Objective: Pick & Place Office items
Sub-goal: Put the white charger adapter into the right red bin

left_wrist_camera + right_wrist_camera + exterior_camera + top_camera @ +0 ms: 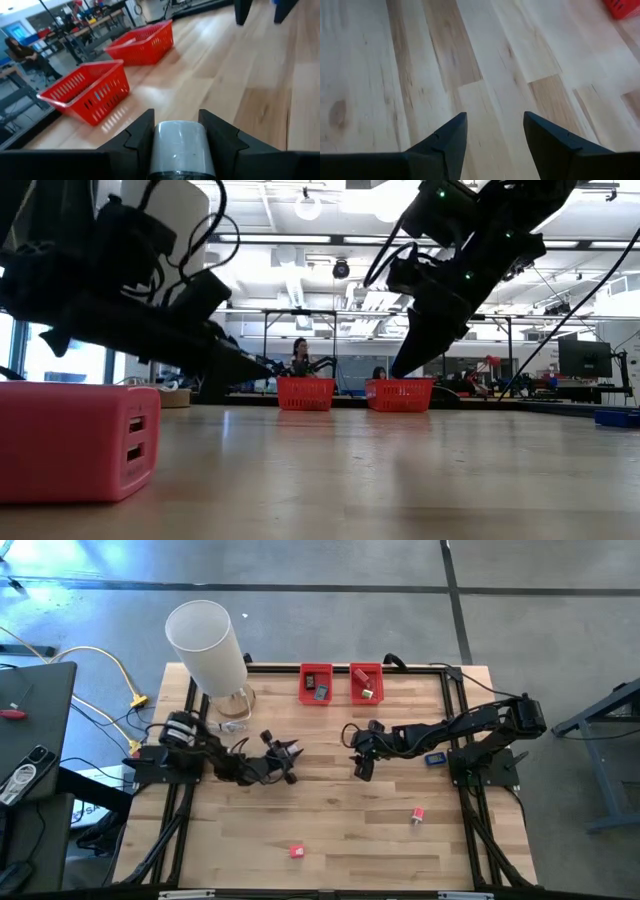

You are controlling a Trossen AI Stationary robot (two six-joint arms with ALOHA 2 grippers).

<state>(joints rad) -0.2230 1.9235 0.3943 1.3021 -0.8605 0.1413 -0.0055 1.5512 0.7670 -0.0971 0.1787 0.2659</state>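
Observation:
My left gripper (289,752) (177,119) hovers over the table's middle, shut on a small pale grey, rounded piece (181,142). Both red bins (90,92) (142,39) lie ahead of it. My right gripper (359,762) (495,120) is open above bare wood right of centre, with nothing between its fingers. Loose pieces lie flat on the table: a red blocky one (297,851) (75,440) near the front edge, a red-and-white one (418,814) to the right, and a blue one (434,759) under the right arm. My left gripper pinches the pale grey piece (165,150) between its two fingers, one on each side of it. The piece's rounded end reaches about level with the fingertips (145,125). In the low view the fingers stand above the table, so the piece is lifted clear.
The two red bins (316,683) (366,682) sit side by side at the far edge, a dark piece in the left one and a yellowish piece in the right. A tall white cylinder (205,645) stands at the far left corner. People sit in the room beyond.

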